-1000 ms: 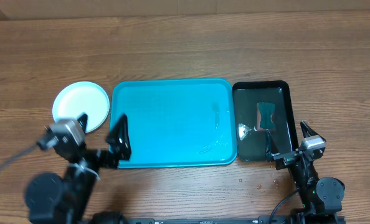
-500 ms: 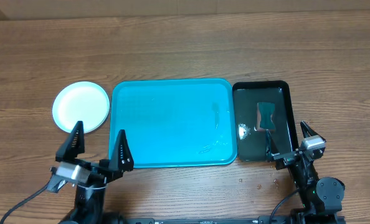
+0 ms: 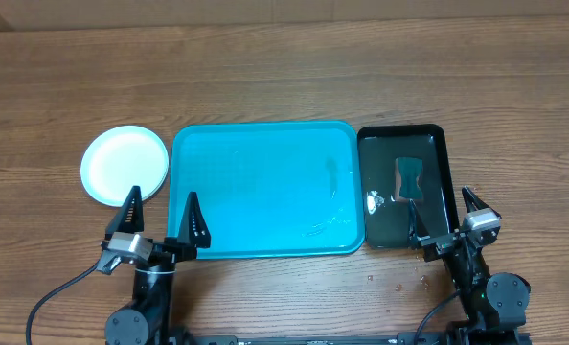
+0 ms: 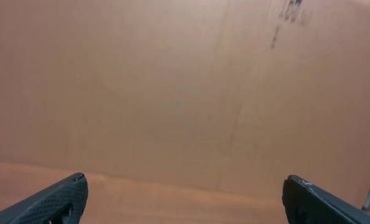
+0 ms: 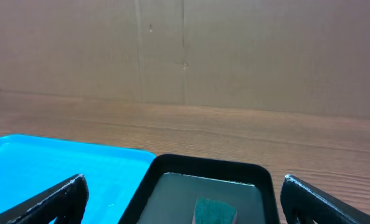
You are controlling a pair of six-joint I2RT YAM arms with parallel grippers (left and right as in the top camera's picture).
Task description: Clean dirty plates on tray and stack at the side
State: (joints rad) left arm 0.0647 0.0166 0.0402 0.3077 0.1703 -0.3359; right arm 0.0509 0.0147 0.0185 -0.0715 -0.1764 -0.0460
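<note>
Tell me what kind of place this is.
Probably a robot test bench staged for dishwashing, not a real kitchen: a wood-grain table backed by a plain cardboard wall, with a turquoise tray and a sponge in a black tray.

**Robot test bench in a lab setting**

You are looking at a staged robot rig rather than a lived-in room. The wood-grain table [image 3: 284, 77] is walled in with plain cardboard [image 4: 172, 93], and that cardboard fills the background of both wrist views. The left arm [image 3: 143, 292] and the right arm [image 3: 484, 287] are mounted at the table's near edge. The props sit in a tidy row, like a set exercise: a white plate [image 3: 122, 163], a blue tray [image 3: 256, 153], and a black tray [image 3: 399, 129] holding a sponge [image 3: 410, 178].
</note>
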